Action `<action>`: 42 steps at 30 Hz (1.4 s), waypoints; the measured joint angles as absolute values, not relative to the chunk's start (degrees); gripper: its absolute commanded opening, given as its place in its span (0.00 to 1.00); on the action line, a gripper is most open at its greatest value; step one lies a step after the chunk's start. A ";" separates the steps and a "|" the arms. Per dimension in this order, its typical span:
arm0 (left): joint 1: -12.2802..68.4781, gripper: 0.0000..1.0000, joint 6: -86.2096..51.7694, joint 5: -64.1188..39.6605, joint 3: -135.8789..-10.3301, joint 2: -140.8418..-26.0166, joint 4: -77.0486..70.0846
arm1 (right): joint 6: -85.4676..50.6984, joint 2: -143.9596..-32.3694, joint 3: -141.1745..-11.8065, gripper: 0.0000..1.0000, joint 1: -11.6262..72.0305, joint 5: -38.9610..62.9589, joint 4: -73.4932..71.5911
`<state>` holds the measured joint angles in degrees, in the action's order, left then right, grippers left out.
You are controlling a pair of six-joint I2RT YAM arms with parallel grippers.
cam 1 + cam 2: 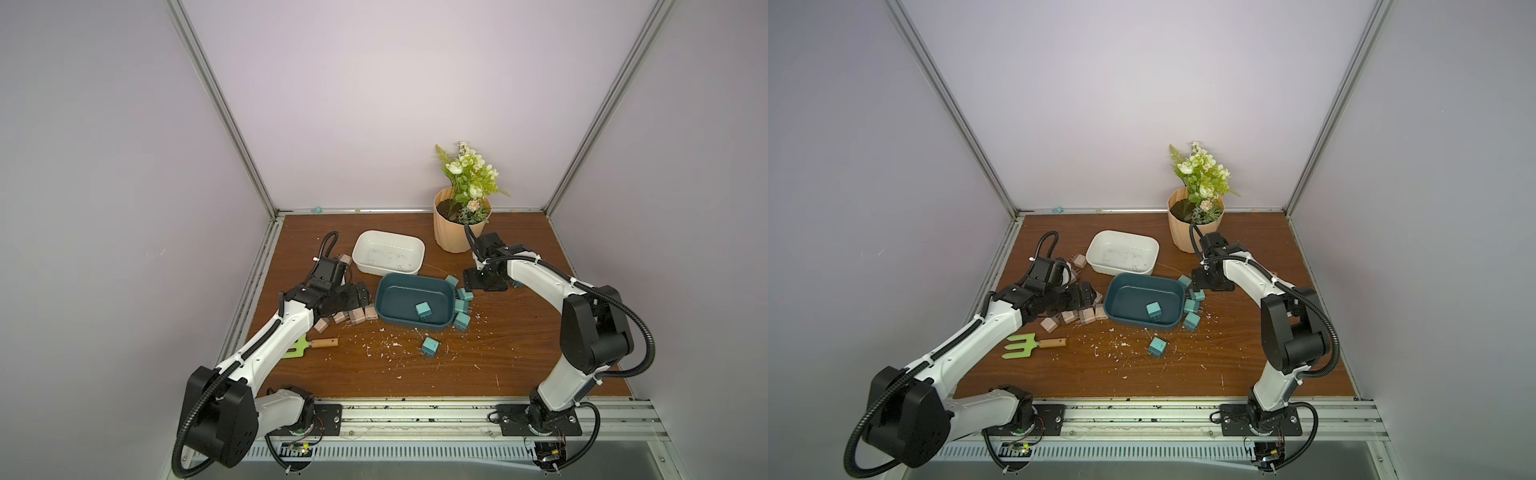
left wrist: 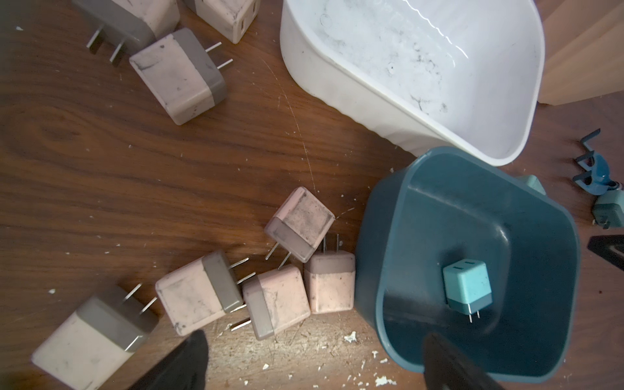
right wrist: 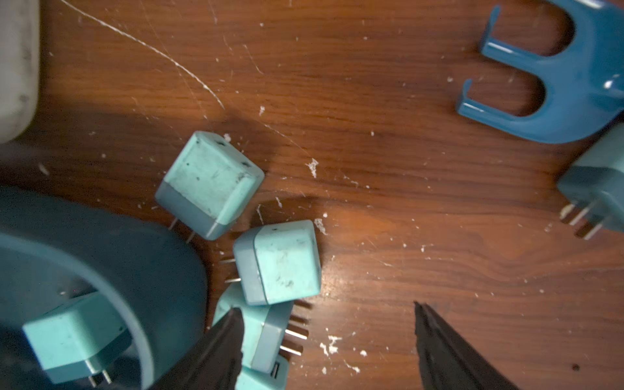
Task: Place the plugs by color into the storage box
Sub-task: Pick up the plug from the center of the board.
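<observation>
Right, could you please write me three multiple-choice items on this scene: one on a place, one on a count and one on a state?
1. Where does the green garden fork lie?
A. in the white tub
B. on the table
C. in the flower pot

2. How many plugs lie in the teal tub?
A. none
B. one
C. four

3. How does the left gripper stand?
A. open, holding nothing
B. shut on a tan plug
C. shut on the fork

Answers:
1 B: it lies flat on the wood.
2 B: a single teal plug shows inside.
3 A: its jaws stand wide apart with only table between them.
</observation>
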<state>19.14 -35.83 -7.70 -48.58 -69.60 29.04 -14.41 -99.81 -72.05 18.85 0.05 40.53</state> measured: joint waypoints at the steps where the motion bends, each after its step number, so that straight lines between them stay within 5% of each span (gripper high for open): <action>1: 19.14 1.00 -35.83 -7.73 -48.71 -69.60 29.08 | -14.13 -100.53 -72.05 0.82 18.74 0.38 39.92; 26: 19.14 1.00 -36.03 -7.70 -48.88 -69.63 30.06 | -11.81 -106.96 -69.60 0.56 18.55 4.51 31.59; 42: 19.14 1.00 -36.53 -7.70 -48.93 -70.48 29.80 | -11.97 -101.86 -73.10 0.54 18.39 4.84 38.39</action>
